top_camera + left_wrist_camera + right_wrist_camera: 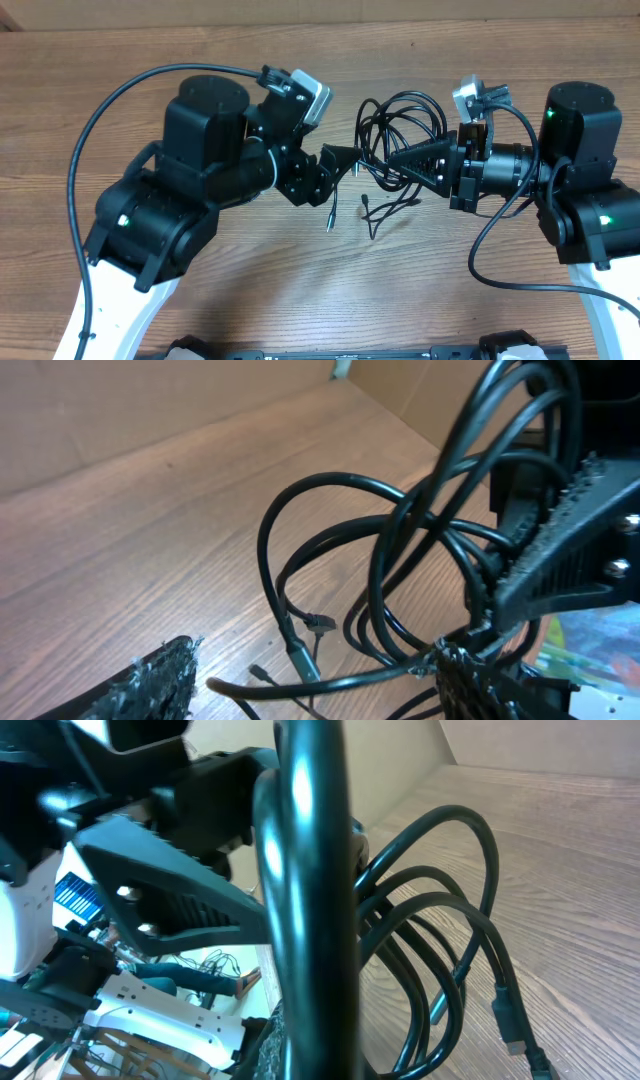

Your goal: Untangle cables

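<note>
We find tangled thin black cords [380, 125] with small plug tips on brown wooden table [300, 280], loops lifted between the arms, right gripper [392, 160] clamped on them, left gripper [352, 163] spread wide, one strand passing loose between its fingers

The cables [400, 115] loop thick between the left gripper [345, 172] and right gripper [392, 160], whose tips nearly meet, so there is no way straight through the middle. On the near side, past the loose plug ends [330, 220], the table [300, 290] is bare wood, and so is the far strip behind the tangle.
</note>
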